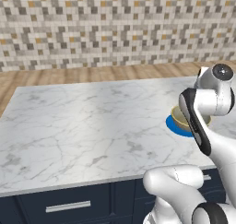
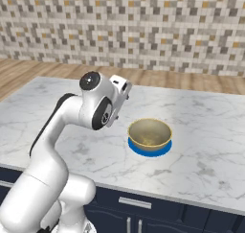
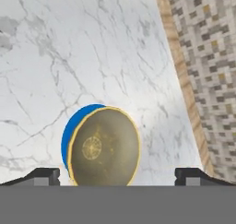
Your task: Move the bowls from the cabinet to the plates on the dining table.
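Right of centre on the bench (image 2: 201, 131), a bowl (image 2: 149, 133) sits on the blue plate (image 2: 143, 152); end effector (image 3: 118, 174) fingers spread wide, holding nothing.

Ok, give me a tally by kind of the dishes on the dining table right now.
Bowls: 1, the beige-tan bowl sitting on the plate.
Plates: 1, the blue plate under it.
Total: 2 dishes on the marble dining table.
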Available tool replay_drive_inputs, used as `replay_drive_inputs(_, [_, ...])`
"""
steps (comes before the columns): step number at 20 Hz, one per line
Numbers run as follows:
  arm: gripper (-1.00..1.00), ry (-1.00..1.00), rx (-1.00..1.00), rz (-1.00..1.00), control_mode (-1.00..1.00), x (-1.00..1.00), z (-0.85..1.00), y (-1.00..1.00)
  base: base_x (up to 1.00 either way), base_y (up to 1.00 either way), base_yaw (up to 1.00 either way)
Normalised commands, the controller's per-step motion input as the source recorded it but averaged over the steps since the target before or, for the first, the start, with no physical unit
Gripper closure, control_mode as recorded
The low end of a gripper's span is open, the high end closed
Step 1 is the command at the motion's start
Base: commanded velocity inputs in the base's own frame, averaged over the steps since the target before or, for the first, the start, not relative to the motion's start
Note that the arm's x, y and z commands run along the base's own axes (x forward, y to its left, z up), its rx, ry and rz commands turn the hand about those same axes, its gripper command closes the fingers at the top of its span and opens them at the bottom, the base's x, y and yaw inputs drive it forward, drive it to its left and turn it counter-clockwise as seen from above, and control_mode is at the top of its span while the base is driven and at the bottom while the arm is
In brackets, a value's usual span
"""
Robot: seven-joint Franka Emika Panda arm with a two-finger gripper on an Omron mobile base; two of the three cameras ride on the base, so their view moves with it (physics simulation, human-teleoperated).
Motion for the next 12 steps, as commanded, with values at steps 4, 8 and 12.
replay_drive_inputs(4, [-1.0,-0.18,0.0,-0.02,-1.0,-0.24,0.51,0.26,0.0,0.0,0.0])
replay_drive_inputs(8, [-1.0,-0.19,0.0,-0.03,-1.0,-0.23,0.56,0.26,0.0,0.0,0.0])
replay_drive_inputs(12, [-1.0,-0.22,0.0,-0.02,-1.0,-0.17,0.52,0.31,0.0,0.0,0.0])
